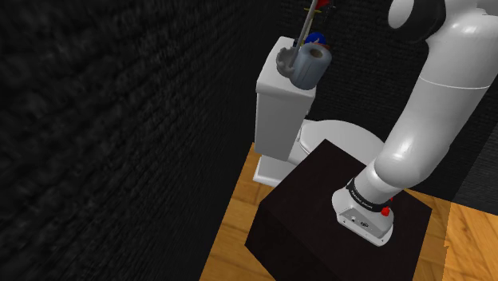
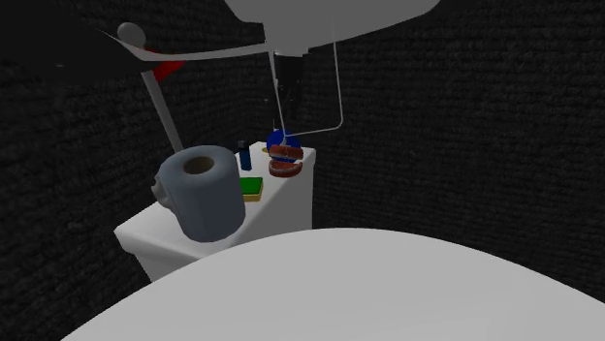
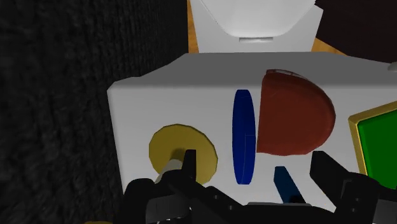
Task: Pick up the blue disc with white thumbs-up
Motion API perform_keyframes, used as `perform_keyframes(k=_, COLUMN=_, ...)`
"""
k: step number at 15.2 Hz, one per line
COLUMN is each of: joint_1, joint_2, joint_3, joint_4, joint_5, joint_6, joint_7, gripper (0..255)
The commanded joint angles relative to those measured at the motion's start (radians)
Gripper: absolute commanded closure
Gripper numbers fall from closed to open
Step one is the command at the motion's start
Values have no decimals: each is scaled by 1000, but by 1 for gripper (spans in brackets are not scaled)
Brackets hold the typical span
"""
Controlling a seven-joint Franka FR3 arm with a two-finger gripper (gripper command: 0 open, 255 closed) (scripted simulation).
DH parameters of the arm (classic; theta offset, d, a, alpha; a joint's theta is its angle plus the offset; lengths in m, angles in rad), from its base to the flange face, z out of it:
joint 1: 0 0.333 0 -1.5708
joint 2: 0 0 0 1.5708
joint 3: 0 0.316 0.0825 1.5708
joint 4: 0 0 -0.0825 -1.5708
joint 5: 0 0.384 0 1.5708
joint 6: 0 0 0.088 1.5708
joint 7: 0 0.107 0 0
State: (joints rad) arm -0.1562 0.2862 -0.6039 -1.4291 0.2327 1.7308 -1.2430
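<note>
Black two-finger gripper (image 3: pixel 257 175) hangs open in my feed, clasping nothing, above the white toilet tank lid (image 3: pixel 146 102). The thin blue disc (image 3: pixel 244 137) stands on edge there, just beside a red-brown dome (image 3: pixel 292 114), under the gap between my fingers, untouched. I judge alignment done; descent, closing, lifting are left.

White robot arm (image 1: pixel 435 120): glossy, thick rounded tubular links. Dark joint ring (image 1: pixel 423 12) between the upper links. Black band (image 1: pixel 363 201) with small white lettering sits above the white base flange (image 1: pixel 369 225). Small red button (image 1: pixel 389 211) on the flange's side. Black two-finger gripper (image 3: pixel 254 164): matte, angular housing, blocky fingers (image 3: pixel 189 162).
</note>
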Motion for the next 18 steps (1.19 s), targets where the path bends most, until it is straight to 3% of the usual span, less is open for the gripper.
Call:
perform_keyframes(k=1, joint_1=-4, joint_2=26, joint_3=4, joint_4=-14, joint_5=9, joint_6=5, joint_7=-4, gripper=0)
perform_keyframes(k=2, joint_1=2, joint_2=21, joint_3=5, joint_4=-25, joint_5=6, joint_6=14, joint_7=2, gripper=255)
perform_keyframes(k=10, joint_1=16, joint_2=-7, joint_3=4, joint_4=-53, joint_5=-10, joint_6=17, joint_7=11, gripper=255)
perform_keyframes(k=18, joint_1=-24, joint_2=44, joint_3=2, joint_4=105, joint_5=17, joint_6=-97, joint_7=2, gripper=255)
